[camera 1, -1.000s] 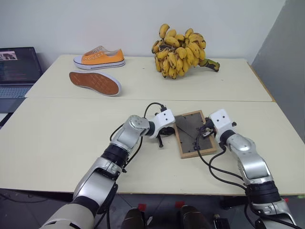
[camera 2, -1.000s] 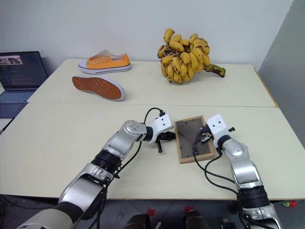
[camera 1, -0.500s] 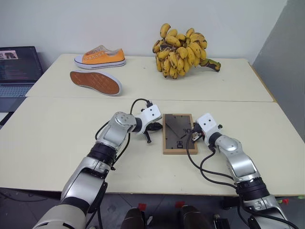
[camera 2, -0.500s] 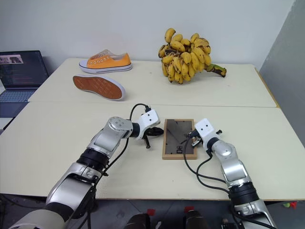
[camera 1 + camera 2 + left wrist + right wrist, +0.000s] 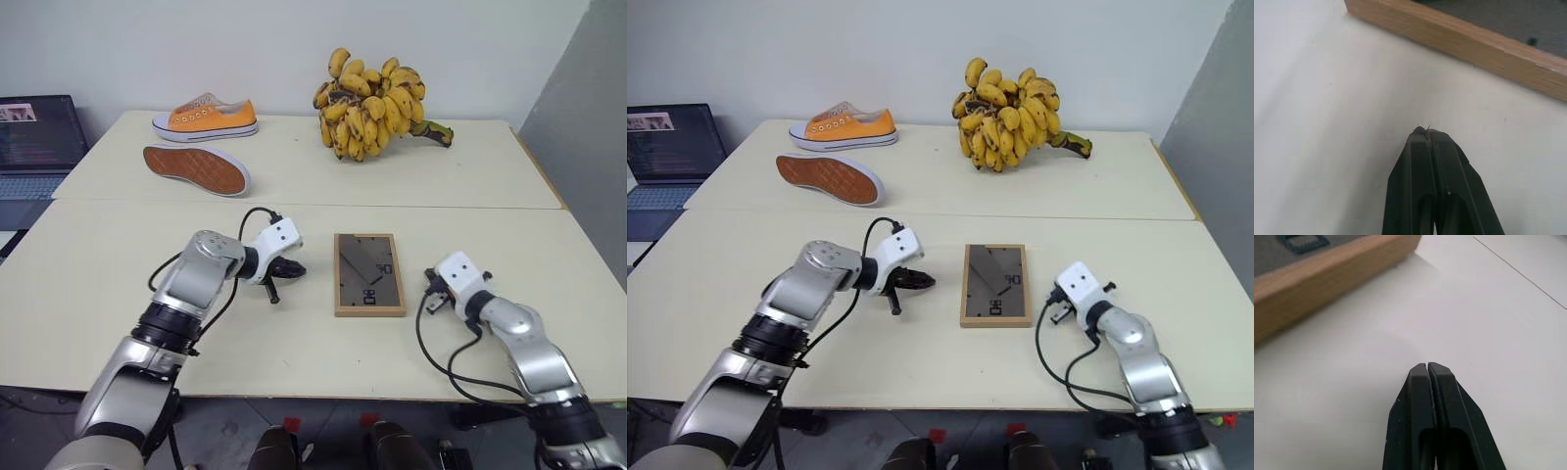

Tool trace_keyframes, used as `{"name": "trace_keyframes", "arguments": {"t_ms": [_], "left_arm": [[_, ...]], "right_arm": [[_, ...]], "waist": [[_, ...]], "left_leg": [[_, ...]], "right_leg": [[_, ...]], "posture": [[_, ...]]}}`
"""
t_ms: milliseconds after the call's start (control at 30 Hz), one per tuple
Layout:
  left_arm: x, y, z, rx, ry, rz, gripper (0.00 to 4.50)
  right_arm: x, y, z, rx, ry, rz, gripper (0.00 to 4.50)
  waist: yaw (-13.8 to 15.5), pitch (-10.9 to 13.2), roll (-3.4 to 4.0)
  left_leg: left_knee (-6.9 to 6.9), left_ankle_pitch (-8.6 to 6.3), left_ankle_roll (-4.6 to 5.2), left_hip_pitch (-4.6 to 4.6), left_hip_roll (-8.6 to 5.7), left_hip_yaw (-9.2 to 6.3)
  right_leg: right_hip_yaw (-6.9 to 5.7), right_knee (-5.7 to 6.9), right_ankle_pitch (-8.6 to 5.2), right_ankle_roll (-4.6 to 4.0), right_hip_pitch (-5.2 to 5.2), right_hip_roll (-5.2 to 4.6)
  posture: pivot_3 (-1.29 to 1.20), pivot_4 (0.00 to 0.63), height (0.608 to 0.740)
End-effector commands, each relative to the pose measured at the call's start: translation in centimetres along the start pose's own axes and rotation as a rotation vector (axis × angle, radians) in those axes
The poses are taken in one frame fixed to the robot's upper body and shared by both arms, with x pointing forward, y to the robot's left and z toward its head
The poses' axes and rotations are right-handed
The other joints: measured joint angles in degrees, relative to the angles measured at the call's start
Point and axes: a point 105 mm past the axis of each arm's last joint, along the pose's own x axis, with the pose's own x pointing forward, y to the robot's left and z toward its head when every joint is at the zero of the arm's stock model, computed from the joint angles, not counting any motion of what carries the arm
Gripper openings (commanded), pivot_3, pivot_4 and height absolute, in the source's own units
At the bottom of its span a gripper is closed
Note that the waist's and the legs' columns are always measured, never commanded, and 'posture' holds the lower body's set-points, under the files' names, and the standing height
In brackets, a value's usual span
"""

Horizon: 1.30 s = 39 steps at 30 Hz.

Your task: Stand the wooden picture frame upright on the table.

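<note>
Wooden picture frame [image 5: 369, 274] flat on table [image 5: 118, 284] | both pincers closed, empty

Light-wood picture frame [image 5: 369, 275], dark grey back, black numerals; cream table [image 5: 118, 284]; orange shoe [image 5: 205, 118]; yellow bananas [image 5: 369, 105].

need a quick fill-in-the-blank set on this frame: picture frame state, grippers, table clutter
1. The picture frame lies ____ on the table, back panel up.
2. Both grippers, left and right, have their fingers ____.
3. The bunch of ____ sits at the far edge.

Missing words: flat; shut; bananas
</note>
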Motion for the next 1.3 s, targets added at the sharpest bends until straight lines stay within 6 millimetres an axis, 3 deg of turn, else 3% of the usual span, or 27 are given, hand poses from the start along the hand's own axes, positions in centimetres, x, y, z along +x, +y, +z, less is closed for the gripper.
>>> {"name": "trace_keyframes", "arguments": {"t_ms": [33, 300, 533, 833, 1067, 1300], "left_arm": [[-2.1, -1.3, 1.1, -0.116, -0.031, -0.058, 0.0], [-1.2, -4.1, 0.8, -0.475, -0.01, -0.114, 0.0], [-0.8, -4.3, 1.1, -0.561, -0.012, -0.095, 0.0], [-0.1, -4.7, 1.6, -0.615, -0.053, -0.151, 1.61], [0.2, -3.9, 2.5, -0.696, -0.132, -0.157, 3.2], [1.2, -3.6, 2.7, -0.759, -0.171, -0.13, 3.2]], "right_arm": [[-1.9, -0.6, 1.1, -0.03, -0.037, 0.01, 0.05], [-3.2, -1.0, 1.5, -0.04, -0.034, 0.027, 0.05], [-2.8, -0.6, 1.7, -0.031, -0.038, 0.038, 0.05], [-2.5, -0.1, 1.7, -0.026, -0.036, 0.046, 0.0], [-2.1, 0.2, 1.6, -0.028, -0.035, 0.058, 0.0], [-1.5, 1.0, 1.4, -0.036, -0.02, 0.097, 0.0]], "waist": [[-0.04, 0.0, 0.0], [0.41, 0.01, -0.02], [0.52, 0.01, -0.02], [0.85, 0.01, -0.03], [0.88, 0.01, -0.03], [0.86, 0.01, -0.03]], "left_leg": [[0.0, 0.0, 0.0, 0.02, 0.0, -0.01], [0.07, 0.0, 0.0, 0.03, 0.0, -0.02], [0.06, 0.0, 0.0, 0.04, 0.0, -0.02], [0.07, 0.0, -0.01, 0.03, -0.01, -0.01], [0.07, 0.0, -0.01, 0.04, -0.01, -0.02], [0.07, 0.0, -0.02, 0.05, -0.02, -0.01]], "right_leg": [[-0.02, -0.01, -0.03, 0.04, 0.02, 0.0], [-0.02, 0.0, -0.12, 0.21, 0.06, 0.0], [-0.01, -0.01, -0.11, 0.19, 0.06, 0.0], [-0.01, -0.01, -0.02, 0.05, 0.06, -0.03], [-0.01, -0.01, -0.01, 0.03, 0.06, -0.03], [-0.01, -0.01, 0.02, -0.01, 0.07, -0.04]], "posture": [[0.0, 0.15, 0.74], [0.0, 0.15, 0.74], [0.0, 0.15, 0.74], [0.0, 0.15, 0.74], [0.0, 0.15, 0.74], [0.0, 0.15, 0.74]]}}
